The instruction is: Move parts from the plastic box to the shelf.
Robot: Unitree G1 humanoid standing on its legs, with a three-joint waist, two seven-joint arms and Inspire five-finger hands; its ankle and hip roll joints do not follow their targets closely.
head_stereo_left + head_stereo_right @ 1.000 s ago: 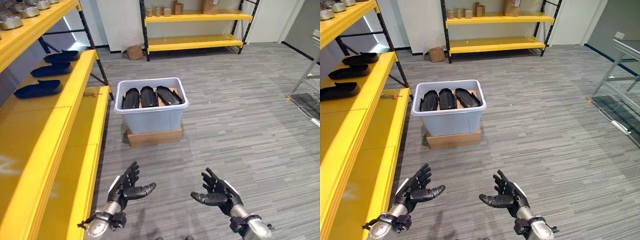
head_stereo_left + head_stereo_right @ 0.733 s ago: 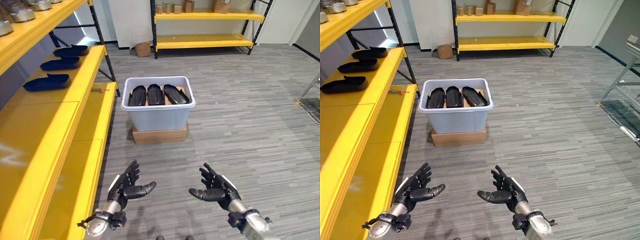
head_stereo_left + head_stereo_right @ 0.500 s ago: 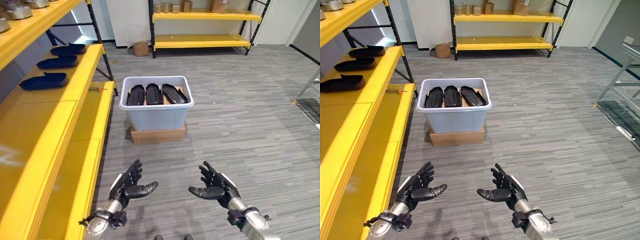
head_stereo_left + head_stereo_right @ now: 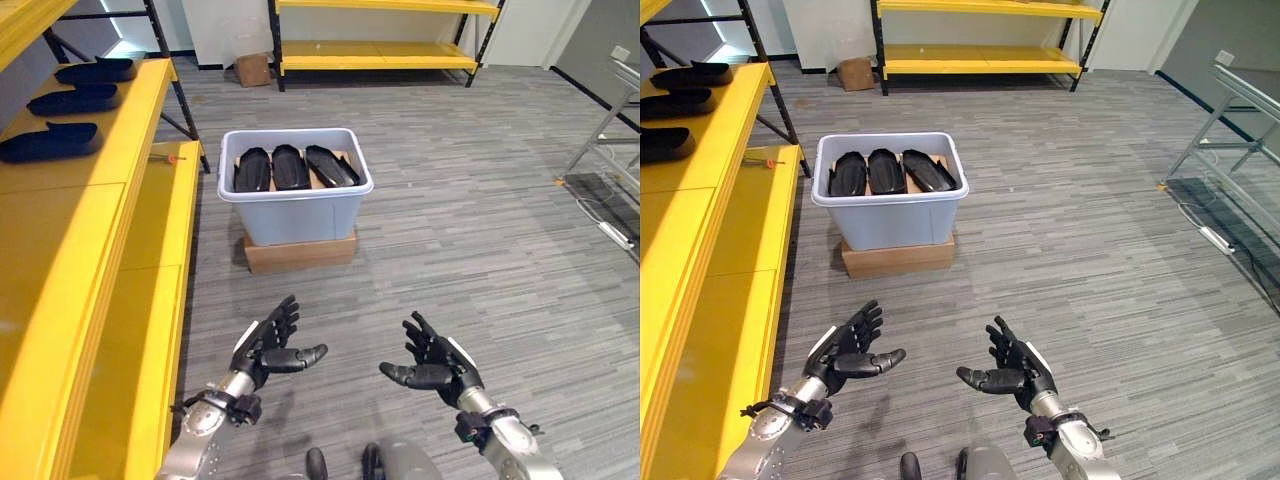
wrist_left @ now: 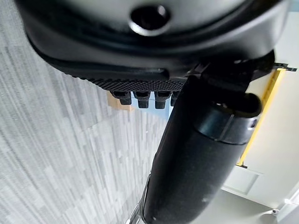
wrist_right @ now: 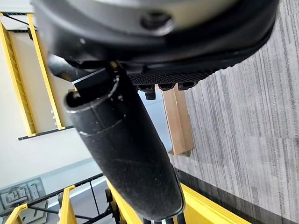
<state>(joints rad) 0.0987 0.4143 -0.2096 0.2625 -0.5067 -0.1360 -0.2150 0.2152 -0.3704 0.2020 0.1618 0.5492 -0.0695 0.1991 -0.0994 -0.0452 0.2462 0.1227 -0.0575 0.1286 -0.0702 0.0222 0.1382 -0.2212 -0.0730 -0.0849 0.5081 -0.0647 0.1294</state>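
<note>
Holds both hands out low over the striped grey floor (image 4: 480,230), palms turned toward each other, well apart. Carries nothing in the left hand (image 4: 268,350): released, fingers fanned and near straight, thumb pointing inward. Carries nothing in the right hand (image 4: 437,368) either: released, fingers spread, thumb pointing inward toward the other. Faces the plastic box (image 4: 295,215), pale grey-blue, well ahead of both hands and untouched, set on a flat cardboard base (image 4: 300,253) on the floor. Finds three black parts (image 4: 291,167) inside the box, lying side by side lengthwise, the rightmost slanted. Has the yellow shelf (image 4: 90,200) along the left side, its lower level just beside the box. Counts three more black pieces on the upper level, in a row one behind another: nearest piece (image 4: 48,143), middle piece (image 4: 72,100), farthest piece (image 4: 95,70). Notes a small orange-tipped item (image 4: 172,158) on the lower level near the box's far left corner; too small to tell what. Sees a second shelf (image 4: 380,48), also yellow, against the far wall, with a small carton (image 4: 252,69) on the floor by its left post. Catches a metal rack (image 4: 605,140) at the right edge.
</note>
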